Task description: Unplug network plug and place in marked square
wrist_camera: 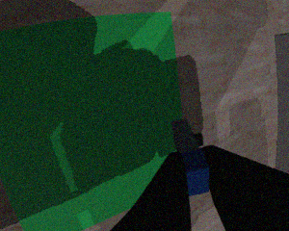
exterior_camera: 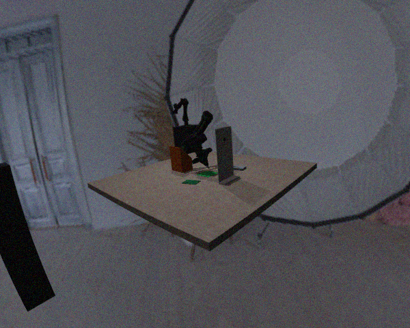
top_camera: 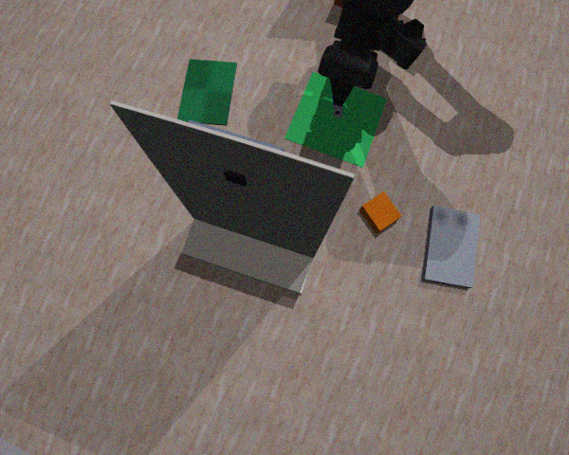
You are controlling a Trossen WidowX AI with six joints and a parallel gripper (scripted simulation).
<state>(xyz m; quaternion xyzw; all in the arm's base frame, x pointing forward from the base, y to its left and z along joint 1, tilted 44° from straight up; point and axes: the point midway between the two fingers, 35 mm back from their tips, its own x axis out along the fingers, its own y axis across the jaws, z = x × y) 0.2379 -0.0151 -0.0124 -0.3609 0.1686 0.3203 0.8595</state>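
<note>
You are holding your gripper (top_camera: 338, 105) (exterior_camera: 208, 166) (wrist_camera: 191, 160) over the larger green square (top_camera: 336, 129) (exterior_camera: 207, 173) (wrist_camera: 87, 106), and its fingers are pinching the network plug (top_camera: 340, 112) (wrist_camera: 197, 174), a dark and blue piece that is showing between the fingertips in the wrist view. The plug is out of the socket; whether it is touching the table (top_camera: 422, 353) (exterior_camera: 198, 204) you cannot tell. The upright panel (top_camera: 246, 191) (exterior_camera: 225, 153) is standing near the square, its back facing the top view, with a small dark opening (top_camera: 235, 177) (exterior_camera: 223, 139) in it. A smaller green patch (top_camera: 208, 93) (exterior_camera: 191, 182) is lying on the other side, partly behind the panel's top edge in the top view. An orange block (top_camera: 381, 211) is sitting between the panel and a flat grey slab (top_camera: 451, 246) (exterior_camera: 240, 168). Your arm (top_camera: 373, 24) (exterior_camera: 193, 135) is casting shadows across the larger square.
</note>
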